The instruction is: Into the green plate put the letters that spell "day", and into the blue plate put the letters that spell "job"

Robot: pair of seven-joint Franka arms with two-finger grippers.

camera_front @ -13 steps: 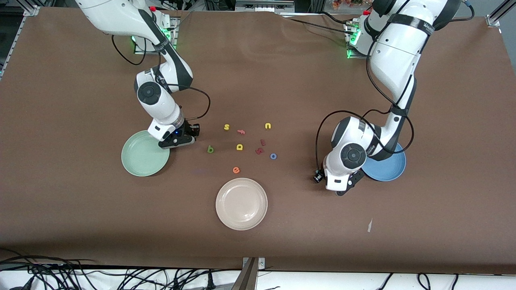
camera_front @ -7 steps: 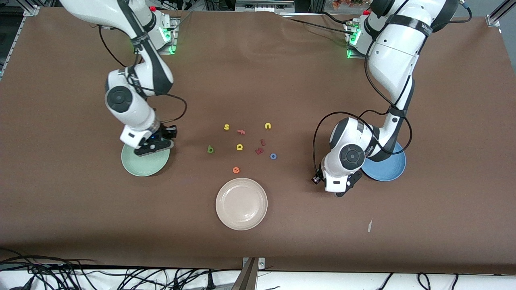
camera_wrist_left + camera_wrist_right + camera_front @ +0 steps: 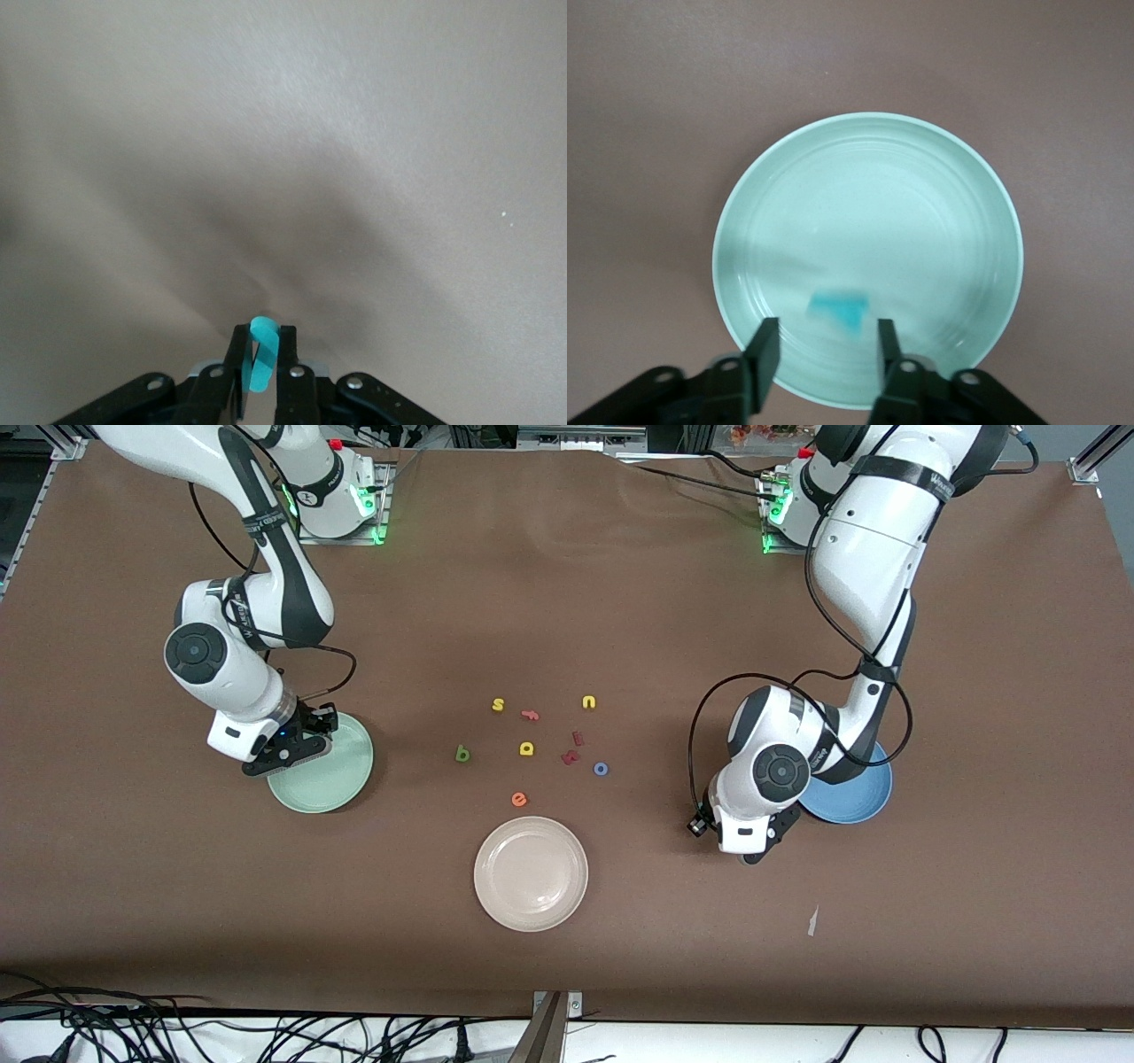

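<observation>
The left gripper (image 3: pixel 262 361) is clamped on a teal letter (image 3: pixel 261 352) low over bare table just beside the blue plate (image 3: pixel 855 797), which lies toward the left arm's base from it. The right gripper (image 3: pixel 824 341) hangs with jaws apart over the green plate (image 3: pixel 868 177), a blurred teal piece (image 3: pixel 840 308) showing between its fingers against the plate; whether it has landed cannot be told.

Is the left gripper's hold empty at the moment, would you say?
No, the left wrist view shows the left gripper shut on a teal letter standing upright between its fingers.
</observation>
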